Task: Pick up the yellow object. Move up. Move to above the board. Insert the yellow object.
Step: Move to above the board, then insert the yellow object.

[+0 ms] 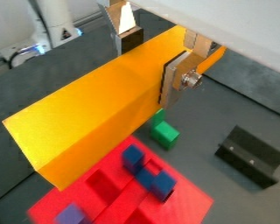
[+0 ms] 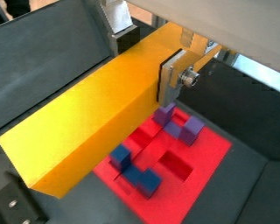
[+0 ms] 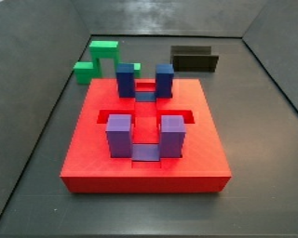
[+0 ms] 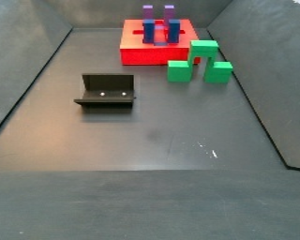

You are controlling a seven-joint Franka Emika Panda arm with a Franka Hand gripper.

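Observation:
In both wrist views my gripper (image 1: 152, 59) (image 2: 146, 59) is shut on the yellow object (image 1: 95, 114) (image 2: 84, 122), a long smooth yellow-orange bar clamped across its width near one end. The bar hangs in the air above the red board (image 1: 108, 197) (image 2: 206, 153), whose blue and purple posts show beneath it. Both side views show the board (image 3: 145, 167) (image 4: 131, 54) with purple posts (image 3: 119, 135) and blue posts (image 3: 126, 79) upright. Neither the gripper nor the bar appears in the side views.
Green blocks (image 3: 101, 58) (image 4: 201, 61) (image 1: 164, 133) stand on the floor beside the board. The dark fixture (image 3: 193, 59) (image 4: 106, 91) (image 1: 250, 156) sits further off. Grey walls enclose the floor.

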